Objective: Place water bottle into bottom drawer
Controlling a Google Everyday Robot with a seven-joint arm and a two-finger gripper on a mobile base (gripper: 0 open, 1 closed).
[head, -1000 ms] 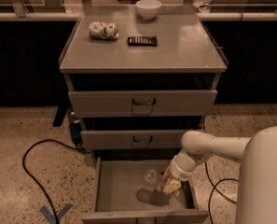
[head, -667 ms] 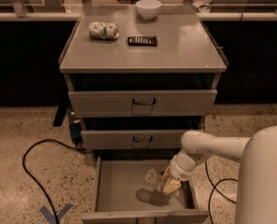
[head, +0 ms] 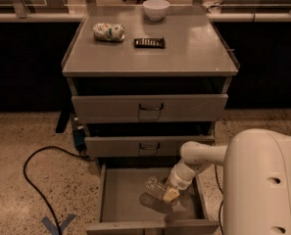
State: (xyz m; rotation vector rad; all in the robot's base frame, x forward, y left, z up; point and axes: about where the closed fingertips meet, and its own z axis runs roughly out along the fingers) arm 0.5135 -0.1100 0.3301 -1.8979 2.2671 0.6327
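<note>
Grey metal fills the lower part of the view: the wide shallow grey metal bottom drawer [head: 116, 192] stands pulled out, and the robot's gripper [head: 170, 195] is right down inside it, toward the right half. Its jaws look closed on the small clear ribbed plastic water bottle [head: 154, 184], which sticks out to the left at a tilt. A dark shadow lies on the drawer floor below the bottle, so my read is that it hangs just above the floor and is not resting yet. The carry and the descent look done. What's left is setting it down, letting go, and lifting the white arm [head: 204, 153] clear.

Now the room. Left of the bottle, bare floor runs to the left wall, so there is plenty of space that way. On the right it's tighter: the gripper sits near the right side wall, and the front wall is just ahead of the shadow. The middle grey drawer front [head: 150, 146], with its small dark loop handle, stands above the back of the opening with the arm close to it, so a way out wants to come up and forward, away from that edge. Up top, the crushed white-and-green can [head: 109, 32], the flat dark bar [head: 149, 43] and the white bowl [head: 156, 9] sit on the cabinet's surface [head: 194, 53], well apart from the action.
</note>
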